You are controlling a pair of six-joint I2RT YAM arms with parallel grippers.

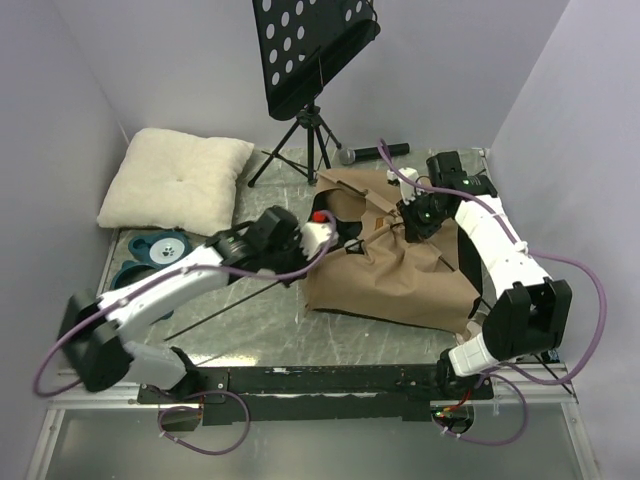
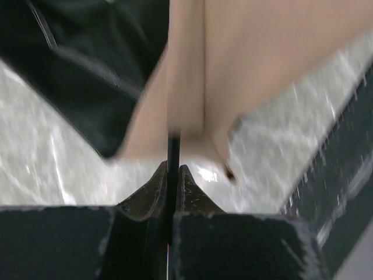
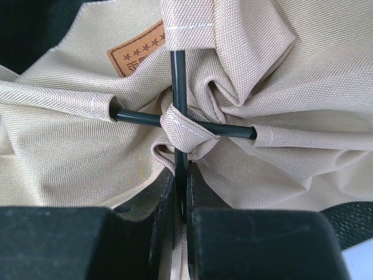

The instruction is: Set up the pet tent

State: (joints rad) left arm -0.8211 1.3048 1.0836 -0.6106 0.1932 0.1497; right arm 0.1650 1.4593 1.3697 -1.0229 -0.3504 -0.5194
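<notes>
Fabric of the pet tent [image 1: 395, 285] lies crumpled, long axis running far-left to near-right; your left gripper [image 2: 173, 170] and right gripper [image 3: 182, 170] each pinch a black pole [image 3: 179, 87].

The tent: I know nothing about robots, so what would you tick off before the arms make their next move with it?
1. Left gripper shut on a thin pole at the tent's edge: ok.
2. Right gripper shut on the second pole, just below where it crosses the first pole: ok.
3. Fabric loop wrapped around that crossing: ok.
4. Tent standing up: not ok, it lies as a crumpled heap.
5. Pillow apart from the tent: ok.
6. Pole ends seated in the tent's corners: cannot tell, they are hidden by fabric.
</notes>
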